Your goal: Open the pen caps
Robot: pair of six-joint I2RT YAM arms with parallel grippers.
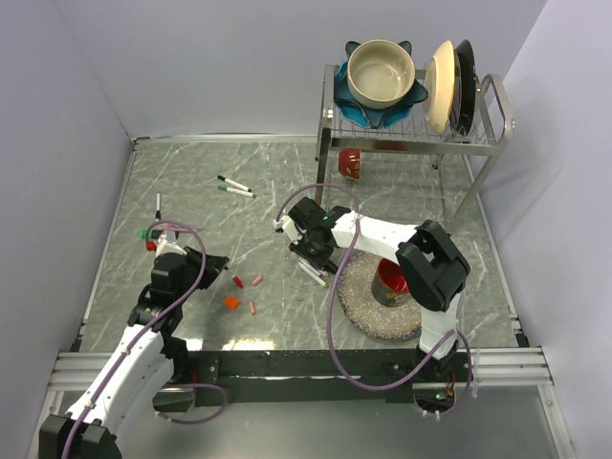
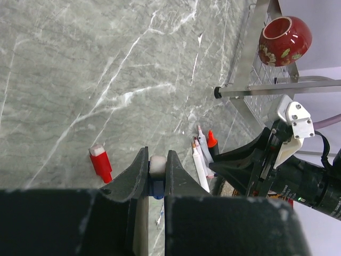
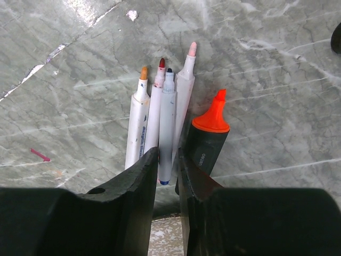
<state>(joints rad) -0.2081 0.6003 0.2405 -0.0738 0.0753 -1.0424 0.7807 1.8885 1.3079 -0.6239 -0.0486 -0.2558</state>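
My left gripper (image 2: 157, 160) is shut on a small blue pen cap (image 2: 156, 186) with a white end, held above the table; in the top view it (image 1: 218, 262) is left of centre. A red cap (image 2: 100, 164) lies near it. My right gripper (image 3: 166, 156) is opening around the end of a blue-tipped white marker (image 3: 167, 117), which lies in a row of uncapped markers (image 3: 143, 120) beside an uncapped orange highlighter (image 3: 209, 136). In the top view, loose caps, red (image 1: 237, 281) and orange (image 1: 231, 302), lie between the grippers.
Two capped markers (image 1: 235, 186) lie further back. Another marker (image 1: 158, 205) and a green cap (image 1: 145, 232) lie far left. A dish rack (image 1: 411, 134) with bowls stands back right, a red cup (image 1: 350, 163) under it. A round mat (image 1: 368, 306) holds a red cup (image 1: 392, 279).
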